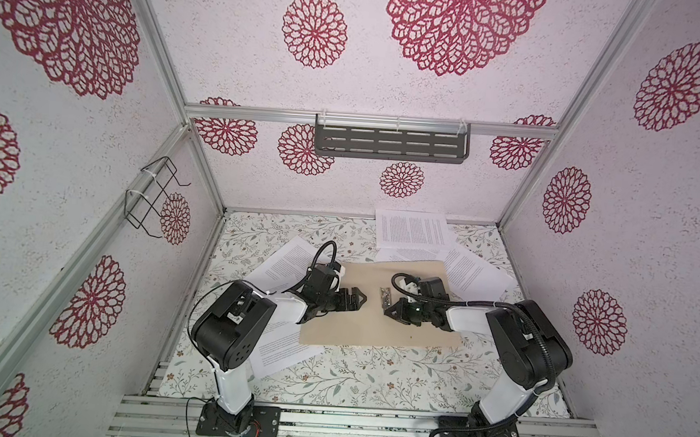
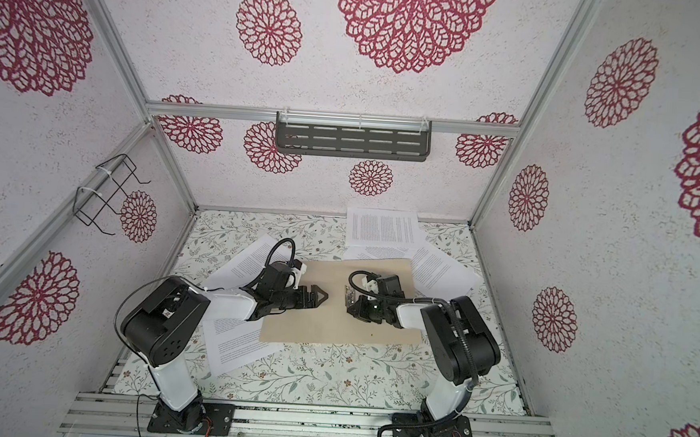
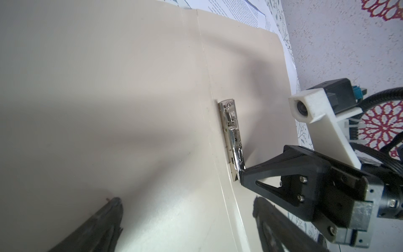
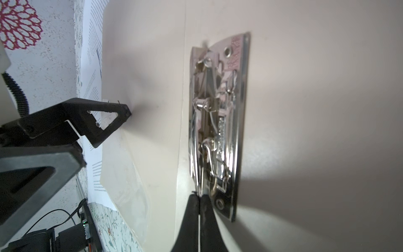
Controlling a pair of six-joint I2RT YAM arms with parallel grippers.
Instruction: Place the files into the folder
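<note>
The beige folder [image 1: 375,325] [image 2: 333,326] lies open and flat mid-table in both top views. Its metal fastener [image 1: 382,299] [image 4: 218,122] [image 3: 232,131] sits beside the spine fold. My right gripper [image 1: 388,311] [image 4: 199,196] is shut on the thin lever at the fastener's near end. My left gripper [image 1: 360,299] [image 3: 187,203] is open and holds nothing, low over the folder's left half. The files are white printed sheets lying around the folder: one at the back [image 1: 412,229], one at the right [image 1: 474,273], one at the left [image 1: 287,261] and one at the front left [image 1: 286,351].
Floral table cover [image 1: 372,379] spans the floor of the walled cell. A dark slotted shelf [image 1: 390,143] hangs on the back wall, and a wire rack [image 1: 154,199] on the left wall. The folder partly overlaps the left, front-left and back-right sheets.
</note>
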